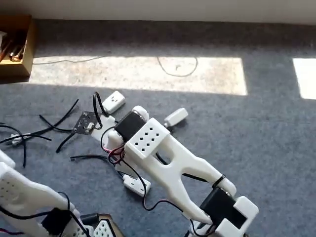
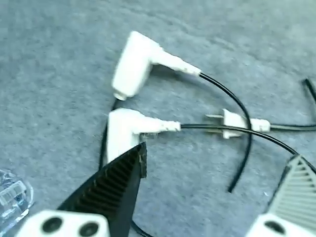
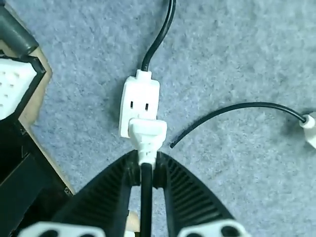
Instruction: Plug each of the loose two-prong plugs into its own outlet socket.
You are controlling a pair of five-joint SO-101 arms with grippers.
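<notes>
My right gripper (image 3: 146, 170) is shut on the neck of a white two-prong plug (image 3: 147, 132). That plug's body sits against the near end of a white outlet block (image 3: 139, 101), just below a free pair of slots; its prongs are hidden. In the high view this outlet block (image 1: 136, 183) lies beside the right arm (image 1: 168, 148). My left gripper (image 2: 217, 154) hangs open over the carpet. Between and beyond its fingers lie two white angled plugs (image 2: 133, 64) (image 2: 121, 133) and a small loose two-prong plug (image 2: 229, 123) on a black cord.
Another white outlet (image 1: 113, 101) and a white plug piece (image 1: 176, 117) lie on the grey carpet beyond the right arm. Loose black cords sit to the left. The left arm (image 1: 29, 197) stands on a wooden base (image 3: 47, 113).
</notes>
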